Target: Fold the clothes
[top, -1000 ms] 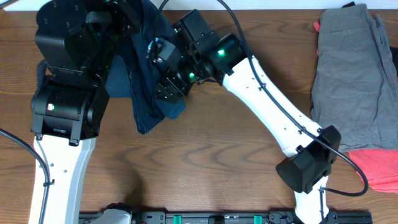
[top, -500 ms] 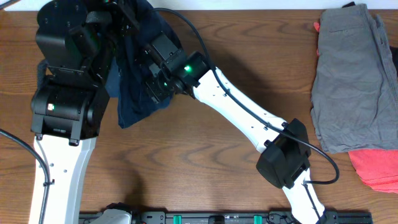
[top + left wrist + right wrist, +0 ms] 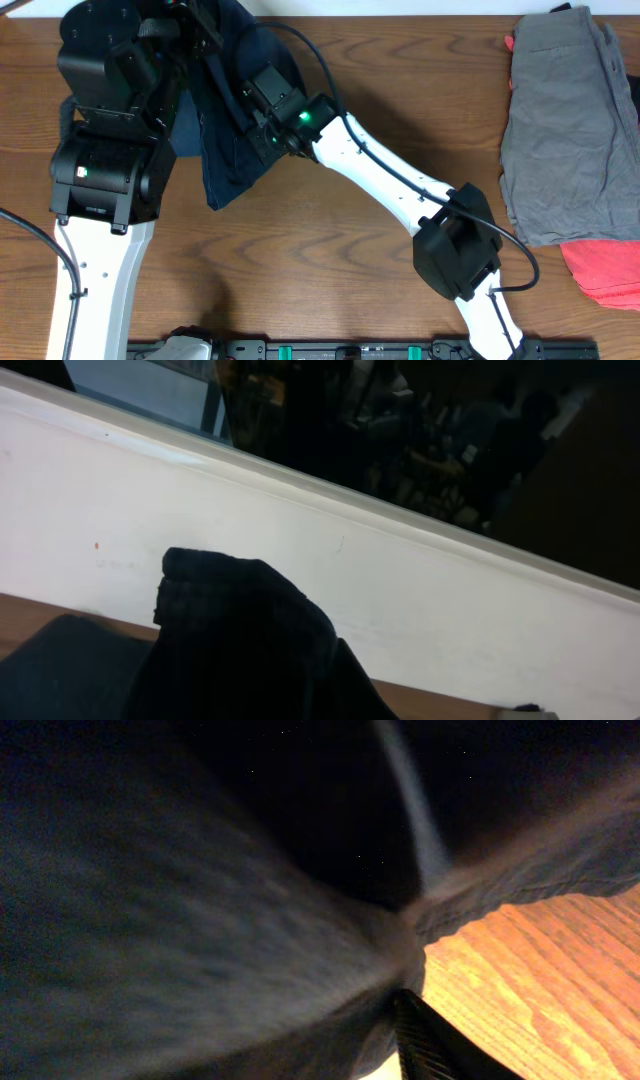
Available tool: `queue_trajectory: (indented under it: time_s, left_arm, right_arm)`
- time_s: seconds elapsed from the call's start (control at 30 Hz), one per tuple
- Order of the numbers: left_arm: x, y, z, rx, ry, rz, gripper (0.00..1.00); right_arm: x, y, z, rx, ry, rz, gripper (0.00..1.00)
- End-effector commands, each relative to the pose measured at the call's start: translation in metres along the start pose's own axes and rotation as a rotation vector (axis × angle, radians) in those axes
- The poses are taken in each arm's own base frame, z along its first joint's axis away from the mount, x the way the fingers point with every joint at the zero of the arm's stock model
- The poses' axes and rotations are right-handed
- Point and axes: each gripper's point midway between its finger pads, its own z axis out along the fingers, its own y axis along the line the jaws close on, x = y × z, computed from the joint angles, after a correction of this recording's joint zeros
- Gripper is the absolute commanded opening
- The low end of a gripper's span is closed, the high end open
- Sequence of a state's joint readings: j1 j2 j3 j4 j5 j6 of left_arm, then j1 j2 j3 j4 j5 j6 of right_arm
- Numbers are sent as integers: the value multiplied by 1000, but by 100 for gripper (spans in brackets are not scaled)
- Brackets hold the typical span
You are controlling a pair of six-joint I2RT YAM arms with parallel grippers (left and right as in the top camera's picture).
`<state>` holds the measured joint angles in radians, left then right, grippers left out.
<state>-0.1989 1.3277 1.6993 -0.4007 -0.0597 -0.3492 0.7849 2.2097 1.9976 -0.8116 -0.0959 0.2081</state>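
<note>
The dark navy shorts [image 3: 225,150] hang raised over the table's far left, between both arms. My left gripper [image 3: 205,25] holds their top edge up high. In the left wrist view the dark fabric [image 3: 240,650] covers the jaws. My right gripper [image 3: 252,135] reaches across from the right and is closing on a bunch of the shorts lower down. The right wrist view shows the fabric [image 3: 200,920] beside one black finger [image 3: 440,1045]. The grey trousers [image 3: 560,130] lie flat at the far right. A coral-pink piece [image 3: 605,270] lies at their near end.
The wooden table [image 3: 330,270] runs across the view. My right arm [image 3: 400,190] stretches diagonally over its middle. A white wall [image 3: 450,610] runs behind the table's far edge. A black rail [image 3: 350,350] lies along the near edge.
My right gripper has moved down toward the shorts. The hanging lower end of the shorts swung left, then slightly back. The left arm has stayed in place.
</note>
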Motion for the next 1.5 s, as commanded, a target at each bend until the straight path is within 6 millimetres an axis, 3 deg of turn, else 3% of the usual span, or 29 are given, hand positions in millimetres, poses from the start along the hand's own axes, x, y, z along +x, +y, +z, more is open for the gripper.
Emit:
queue_trajectory:
  time_s: [0.0, 0.1, 0.2, 0.33, 0.43, 0.5, 0.67, 0.8, 0.93, 1.17, 1.37, 1.47]
  left_arm:
    - [-15, -1, -7, 1, -43, 10, 6]
    - [-15, -1, -7, 1, -44, 10, 6]
    - [-15, -1, -7, 1, -43, 10, 6]
    - [-15, -1, -7, 1, -44, 10, 6]
    - [-15, -2, -8, 1, -45, 10, 6]
    - [-16, -2, -9, 2, -47, 9, 6]
    - [-19, -16, -20, 58, -49, 9, 6]
    - [-25, -37, -42, 125, -71, 8, 6]
    - [-32, -57, -66, 199, -96, 2, 6]
    - [-23, -127, -99, 471, -71, -3, 6]
    - [-4, -174, -128, 632, -14, -10, 6]
    - [8, -192, -142, 695, 23, -7, 6]
  right_arm:
    - [5, -24, 6, 38, 12, 35, 42]
    - [8, -37, 11, 50, 14, 54, 29]
    - [5, -51, 10, 61, 6, 76, 3]
    - [-8, -72, -2, 76, -39, 77, 1]
    - [-24, -96, -30, 99, -96, 67, 1]
    - [-35, -111, -59, 118, -143, 61, 1]
    - [-50, -160, -163, 199, -280, 81, 1]
    - [-38, -194, -251, 278, -372, 137, 1]
    - [-14, -211, -332, 354, -456, 180, 1]
    - [36, -207, -446, 489, -616, 231, 1]
    - [82, -185, -520, 628, -744, 245, 1]
    - [99, -173, -543, 678, -787, 235, 1]
